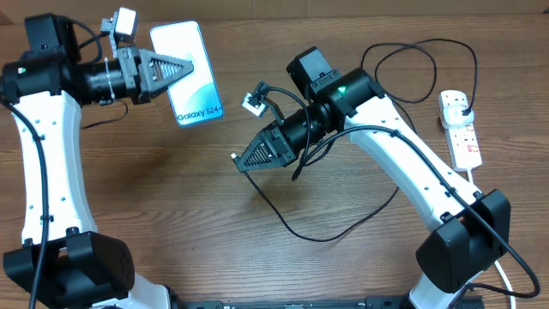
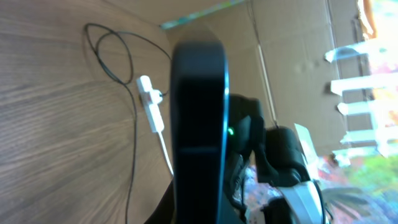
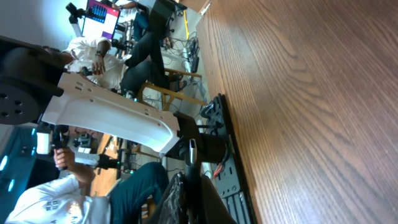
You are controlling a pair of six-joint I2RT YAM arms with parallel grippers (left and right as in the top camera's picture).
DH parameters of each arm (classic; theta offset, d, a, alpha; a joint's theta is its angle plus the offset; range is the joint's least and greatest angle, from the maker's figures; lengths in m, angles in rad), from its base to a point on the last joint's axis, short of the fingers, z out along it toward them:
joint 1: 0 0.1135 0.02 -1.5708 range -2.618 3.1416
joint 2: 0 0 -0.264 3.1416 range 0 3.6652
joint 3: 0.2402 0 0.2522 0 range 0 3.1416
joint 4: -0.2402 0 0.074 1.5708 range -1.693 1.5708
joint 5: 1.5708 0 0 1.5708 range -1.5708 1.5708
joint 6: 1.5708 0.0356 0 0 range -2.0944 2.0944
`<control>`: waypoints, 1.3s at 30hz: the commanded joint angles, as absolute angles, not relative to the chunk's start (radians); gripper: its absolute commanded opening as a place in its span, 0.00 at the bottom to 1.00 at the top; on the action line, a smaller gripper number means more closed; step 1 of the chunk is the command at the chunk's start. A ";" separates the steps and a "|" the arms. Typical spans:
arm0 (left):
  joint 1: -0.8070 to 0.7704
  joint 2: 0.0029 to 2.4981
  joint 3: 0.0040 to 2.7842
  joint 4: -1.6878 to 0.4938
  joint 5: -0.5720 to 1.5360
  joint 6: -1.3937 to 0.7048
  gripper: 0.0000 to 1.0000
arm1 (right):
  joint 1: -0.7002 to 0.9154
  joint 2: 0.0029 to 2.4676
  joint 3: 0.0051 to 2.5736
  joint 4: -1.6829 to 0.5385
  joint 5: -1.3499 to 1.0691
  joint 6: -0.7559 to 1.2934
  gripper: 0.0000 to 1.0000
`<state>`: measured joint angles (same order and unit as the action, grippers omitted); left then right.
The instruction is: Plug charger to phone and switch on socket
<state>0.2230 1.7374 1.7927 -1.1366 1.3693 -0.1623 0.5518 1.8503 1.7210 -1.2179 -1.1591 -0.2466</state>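
The phone [image 1: 187, 73], its light-blue screen lit, hangs above the table at the back left, with my left gripper [image 1: 182, 67] shut on it. In the left wrist view the phone [image 2: 199, 118] shows edge-on as a dark slab. My right gripper [image 1: 240, 160] at mid-table is shut on the charger's connector tip [image 3: 192, 151], which points left toward the phone with a gap between them. The charger's black cable [image 1: 296, 230] loops over the table to its plug [image 1: 464, 107] in the white socket [image 1: 461, 133] at the far right.
The socket [image 2: 151, 107] and the thin cable [image 2: 133, 162] also lie on the wooden table [image 2: 56, 124] in the left wrist view. A thick white cord [image 1: 515, 266] runs off the front right. Cardboard walls [image 2: 292, 56] stand behind the table. People sit beyond the table edge [image 3: 93, 56].
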 commanded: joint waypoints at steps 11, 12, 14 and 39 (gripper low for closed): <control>0.051 1.734 1.808 -1.002 1.324 -0.311 0.04 | 0.506 1.761 1.782 -1.253 -1.160 -0.235 0.04; 0.051 1.734 1.808 -0.988 1.324 -0.311 0.04 | 0.500 1.756 1.782 -1.262 -1.160 -0.236 0.04; 0.053 1.734 1.808 -0.970 1.325 -0.311 0.04 | 0.493 1.749 1.782 -1.269 -1.161 -0.235 0.04; 0.039 1.734 1.808 -0.964 1.469 -0.367 0.04 | 0.485 1.745 1.782 -1.024 -1.225 -0.047 0.04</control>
